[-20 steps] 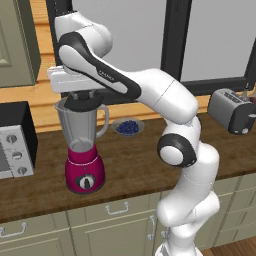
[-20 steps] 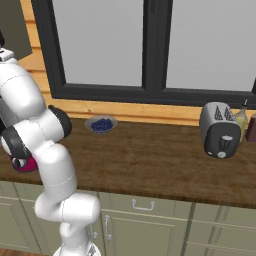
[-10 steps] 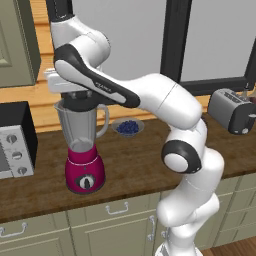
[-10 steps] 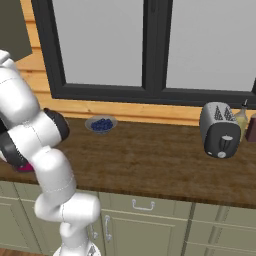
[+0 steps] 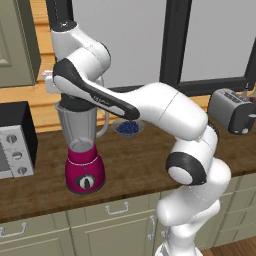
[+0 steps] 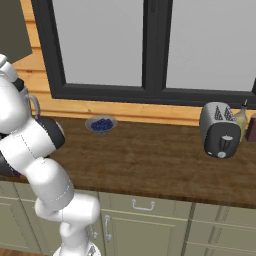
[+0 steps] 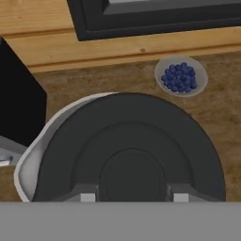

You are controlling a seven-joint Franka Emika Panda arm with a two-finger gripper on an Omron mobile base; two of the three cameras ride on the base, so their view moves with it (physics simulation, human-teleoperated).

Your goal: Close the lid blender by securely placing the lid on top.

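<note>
1. At the left of the left base view, the toaster oven (image 5: 15, 142) is seen on the surface (image 5: 140, 165), well clear of the work.
2. Just to its right, the blender (image 5: 80, 150) is stood upright on the surface, its clear jar rising from a magenta base with a black dial.
3. Directly above the jar's rim, the gripper (image 7: 132, 197) is held pointing down; in the hand view its two fingertips (image 7: 87, 196) are seen closed on the raised centre of the lid (image 7: 127, 150).
4. The lid is seen in the hand view as a round black cap covering most of the jar's mouth, with a band of the jar's pale rim left showing at the left and upper left.
5. From that band the lid is judged to sit slightly off to the right of the rim, or the band may be the spout; which one cannot be told.
6. Whether the lid is already touching the rim or is held just above it cannot be told, since the arm hides the joint in the left base view.
7. Further right, the bowl of blueberries (image 5: 129, 128) and the toaster (image 5: 231, 111) are left untouched.
8. The carrying of the lid to the blender is judged done; seating it fully, pressing it home and letting go are judged left.
</note>
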